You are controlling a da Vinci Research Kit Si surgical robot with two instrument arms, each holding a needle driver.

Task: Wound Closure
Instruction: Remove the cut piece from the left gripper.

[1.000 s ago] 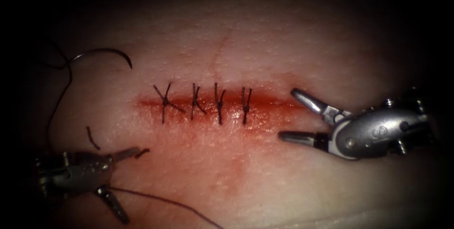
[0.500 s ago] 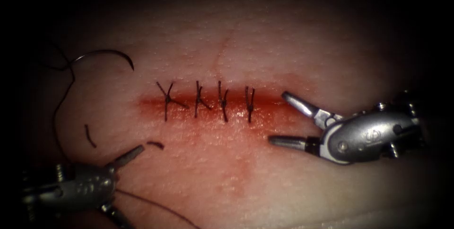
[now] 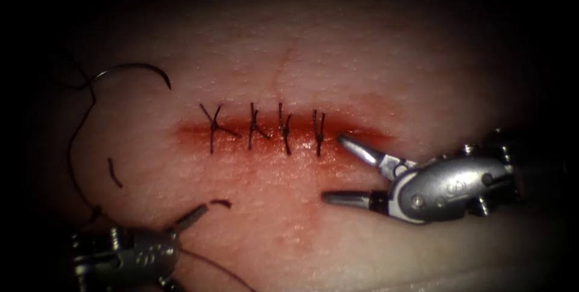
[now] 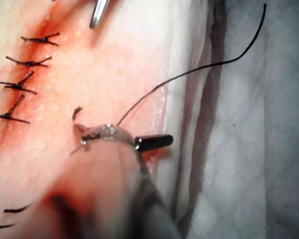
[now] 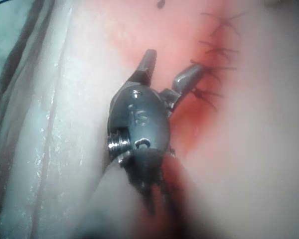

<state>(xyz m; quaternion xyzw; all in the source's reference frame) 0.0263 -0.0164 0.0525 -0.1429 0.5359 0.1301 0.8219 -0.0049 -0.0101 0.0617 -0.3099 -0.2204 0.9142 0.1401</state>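
- We see four tied stitches (image 3: pixel 285 129) across the cut (image 3: pixel 368 135) in the tissue (image 3: pixel 362 57).
- Red fluid (image 3: pixel 241 141) lies along the cut.
- A short red part of the cut, right of the last stitch, has no stitch over it.
- The right end effector (image 3: pixel 333 168) has its jaws spread wide and grasps nothing. Its upper jaw tip is just beside the last stitch, at the bare part of the cut.
- The left end effector (image 4: pixel 124 135) is near the tissue's front left corner, left of the cut. Its jaws are spread too, and we think it grasps nothing.
- The needle (image 3: pixel 136 67) lies flat on top of the tissue, not poked into it. It is left of the cut, well apart from both tools.
- The thread (image 3: pixel 71 159) runs from the needle down along the left edge of the tissue and past the left tool.
- Small cut ends of thread (image 3: pixel 113 172) lie loose near the left tool.
- We think this is a pause between stitches. One more stitch would first need the needle picked up, and the left tool is the nearer one.
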